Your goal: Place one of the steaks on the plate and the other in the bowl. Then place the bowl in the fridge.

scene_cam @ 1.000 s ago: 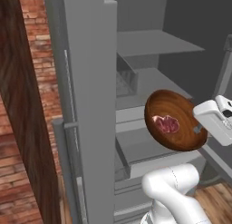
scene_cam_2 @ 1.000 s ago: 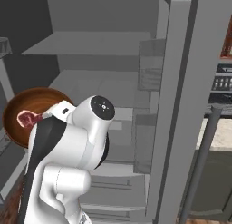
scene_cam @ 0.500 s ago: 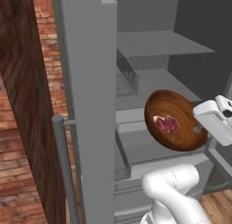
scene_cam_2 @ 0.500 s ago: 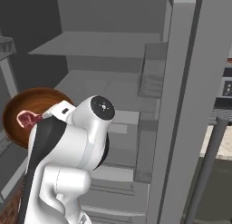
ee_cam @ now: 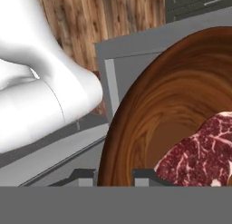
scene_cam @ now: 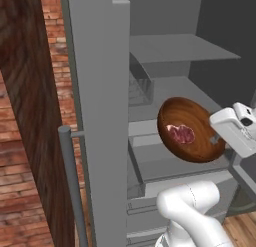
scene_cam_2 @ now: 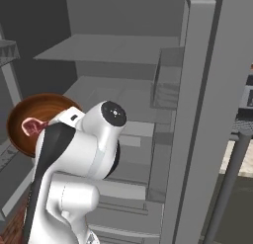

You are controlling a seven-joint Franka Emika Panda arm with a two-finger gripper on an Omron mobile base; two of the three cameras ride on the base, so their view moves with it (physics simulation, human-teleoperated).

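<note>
reddish-brown glossy wooden bowl (scene_cam: 192, 130) pinched at its rim by the closed gripper (ee_cam: 115, 174), raw marbled steak (scene_cam: 180, 134) inside. level it ahead of the hand, then ease onto the open grey fridge (scene_cam: 165, 91) shelf.

You have the glossy reddish-brown bowl (scene_cam: 192, 131) tipped only slightly in front of the open grey fridge (scene_cam: 95, 91), level with its lower shelves. One marbled red steak (scene_cam: 181, 134) lies against the bowl's inner wall, near its centre.

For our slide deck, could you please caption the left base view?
Gripper holds the tilted bowl, steak inside, before the open fridge.
</note>
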